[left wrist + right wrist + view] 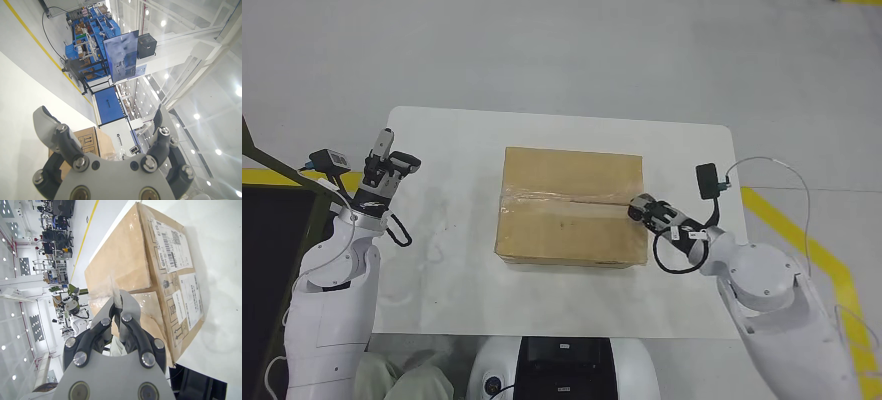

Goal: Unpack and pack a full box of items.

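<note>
On a white worktop [442,290] in a factory hall, a taped cardboard box [567,205] is pictured at the centre. The fingers of the right gripper [116,299] are closed on a strip of clear tape [113,286] at the box's top seam. The left gripper [101,115] is held well apart from the box, its fingers spread wide and empty.
</note>
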Available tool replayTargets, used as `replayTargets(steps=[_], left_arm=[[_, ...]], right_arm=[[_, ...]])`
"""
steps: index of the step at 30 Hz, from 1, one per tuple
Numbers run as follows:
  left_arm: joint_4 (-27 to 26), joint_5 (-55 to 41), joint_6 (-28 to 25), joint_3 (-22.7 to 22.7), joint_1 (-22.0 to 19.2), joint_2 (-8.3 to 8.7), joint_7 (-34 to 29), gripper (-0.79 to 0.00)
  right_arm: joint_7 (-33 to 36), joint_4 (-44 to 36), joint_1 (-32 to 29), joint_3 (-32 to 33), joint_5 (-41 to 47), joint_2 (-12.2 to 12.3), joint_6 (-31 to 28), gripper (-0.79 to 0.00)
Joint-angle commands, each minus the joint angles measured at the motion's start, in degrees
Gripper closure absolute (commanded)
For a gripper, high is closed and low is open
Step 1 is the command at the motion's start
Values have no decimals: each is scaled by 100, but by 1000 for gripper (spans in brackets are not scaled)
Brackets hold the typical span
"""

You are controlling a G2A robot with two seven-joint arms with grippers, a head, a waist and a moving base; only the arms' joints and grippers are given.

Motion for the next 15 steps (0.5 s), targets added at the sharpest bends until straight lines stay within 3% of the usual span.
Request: replayTargets(steps=[1, 15], left_arm=[[0, 0, 0, 0, 0, 0, 0, -785], [0, 0, 0, 0, 0, 0, 0, -785]], right_arm=[[43, 20, -2, -1, 3, 4, 35, 0], [387, 154, 153, -49, -162, 47, 456, 0]])
